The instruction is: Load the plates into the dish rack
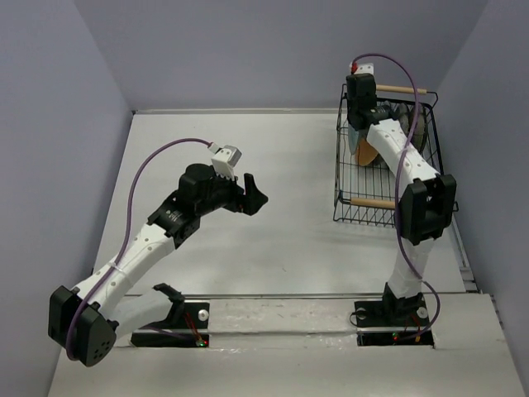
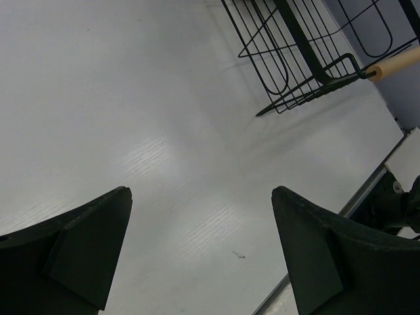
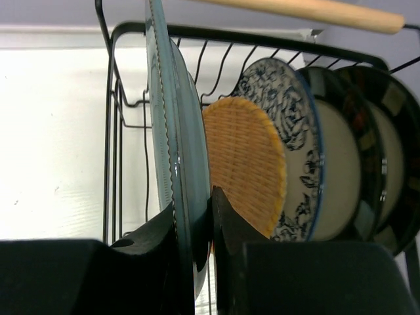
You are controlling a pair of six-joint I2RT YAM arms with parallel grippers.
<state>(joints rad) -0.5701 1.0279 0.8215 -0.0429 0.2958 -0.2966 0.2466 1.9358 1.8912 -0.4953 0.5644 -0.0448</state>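
Note:
The black wire dish rack [image 1: 340,178] stands at the far right of the table. In the right wrist view, its rim [image 3: 230,31] frames several plates standing on edge. From left to right they are a teal plate [image 3: 172,131], a small orange-tan plate [image 3: 246,164], a white plate with blue flowers [image 3: 298,131] and two cream plates with dark striped rims [image 3: 341,170] [image 3: 397,151]. My right gripper [image 3: 194,199] reaches down into the rack [image 1: 364,132] and is shut on the teal plate's edge. My left gripper [image 1: 254,194] hangs open over the bare table, holding nothing [image 2: 201,191].
Light wooden rod handles cross the rack's far end [image 1: 398,88] and near end [image 1: 372,201]. The rack's near corner [image 2: 275,65] shows at the upper right of the left wrist view. Grey walls close in the table on three sides. Both arm bases sit at the near edge.

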